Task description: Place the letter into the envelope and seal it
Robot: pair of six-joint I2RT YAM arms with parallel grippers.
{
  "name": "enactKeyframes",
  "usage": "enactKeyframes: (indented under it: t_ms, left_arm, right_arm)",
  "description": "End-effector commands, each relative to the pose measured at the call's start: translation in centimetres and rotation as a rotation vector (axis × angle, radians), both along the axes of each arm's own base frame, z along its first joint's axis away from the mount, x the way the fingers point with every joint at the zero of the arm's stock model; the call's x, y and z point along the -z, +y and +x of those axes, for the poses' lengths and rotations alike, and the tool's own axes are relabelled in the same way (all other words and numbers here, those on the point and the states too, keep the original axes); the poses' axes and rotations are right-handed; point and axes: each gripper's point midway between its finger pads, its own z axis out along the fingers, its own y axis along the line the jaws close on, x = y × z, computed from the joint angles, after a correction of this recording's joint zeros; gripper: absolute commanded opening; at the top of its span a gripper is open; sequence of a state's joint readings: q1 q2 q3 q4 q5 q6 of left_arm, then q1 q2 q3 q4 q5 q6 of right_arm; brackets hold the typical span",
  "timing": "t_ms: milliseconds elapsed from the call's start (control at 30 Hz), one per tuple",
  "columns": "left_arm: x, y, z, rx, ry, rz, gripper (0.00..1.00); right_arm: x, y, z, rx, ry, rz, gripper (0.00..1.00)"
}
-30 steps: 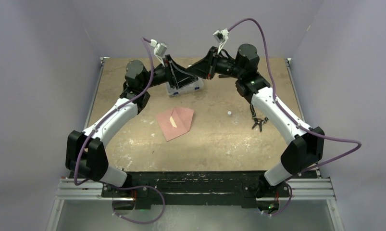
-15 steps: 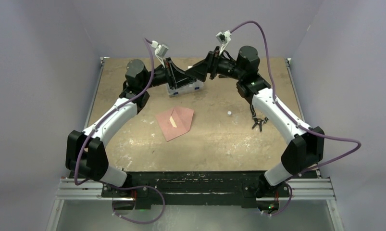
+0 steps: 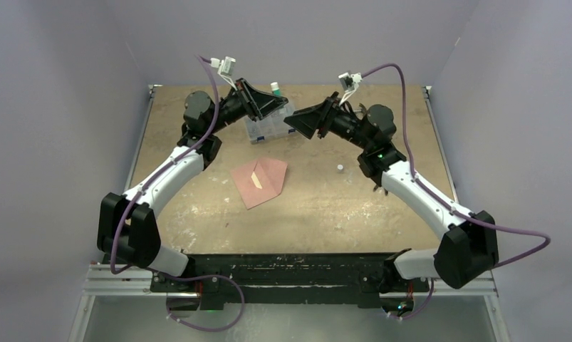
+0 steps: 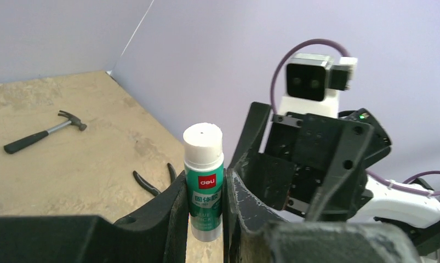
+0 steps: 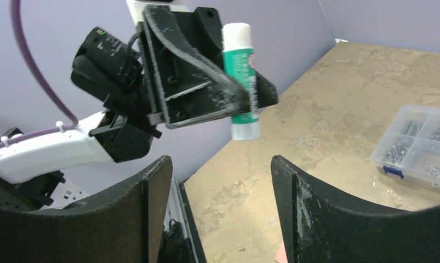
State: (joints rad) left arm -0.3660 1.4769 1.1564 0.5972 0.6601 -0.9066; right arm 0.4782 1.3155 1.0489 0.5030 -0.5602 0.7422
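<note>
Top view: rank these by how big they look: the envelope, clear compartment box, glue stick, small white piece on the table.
1. envelope
2. clear compartment box, partly hidden by the left gripper
3. glue stick and small white piece: both tiny, and the stick is held up nearer the camera, so unranked.

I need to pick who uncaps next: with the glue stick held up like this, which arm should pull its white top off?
Right, probably. The left tool is shut on the glue stick, gripping its green body, with the white top standing free. The right tool is open, empty and faces the stick.
</note>
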Motion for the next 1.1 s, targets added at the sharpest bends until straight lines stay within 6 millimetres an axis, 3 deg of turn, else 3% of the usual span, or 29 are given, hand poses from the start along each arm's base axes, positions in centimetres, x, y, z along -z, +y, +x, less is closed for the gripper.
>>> enactKeyframes:
  t_ms: [0, 133, 500, 800, 1000, 1067]
  left_arm:
    - [-4.3, 0.8, -1.6, 0.005, -0.062, -0.123, 0.0]
    - [-5.1, 0.9, -2.0, 0.017, -0.062, -0.151, 0.0]
    - [-6.2, 1.1, -3.1, 0.044, -0.101, -0.186, 0.0]
    - [-7.2, 1.3, -4.4, 0.086, -0.149, -0.24, 0.0]
    - [-10.5, 2.7, -6.1, 0.067, -0.284, -0.353, 0.0]
    - [-11.5, 3.0, -6.8, 0.064, -0.343, -0.377, 0.0]
  right_arm:
    - [-3.9, 0.7, 0.7, 0.006, -0.057, 0.102, 0.66]
    - [-5.0, 1.1, 0.6, -0.017, -0.059, 0.17, 0.63]
    - [-5.5, 1.8, 1.1, -0.073, 0.01, 0.275, 0.47]
    - [-6.1, 2.1, 1.2, -0.133, 0.091, 0.384, 0.26]
    - [-6.9, 0.8, 0.5, -0.203, 0.292, 0.6, 0.0]
    - [-8.3, -0.1, 0.2, -0.251, 0.33, 0.712, 0.0]
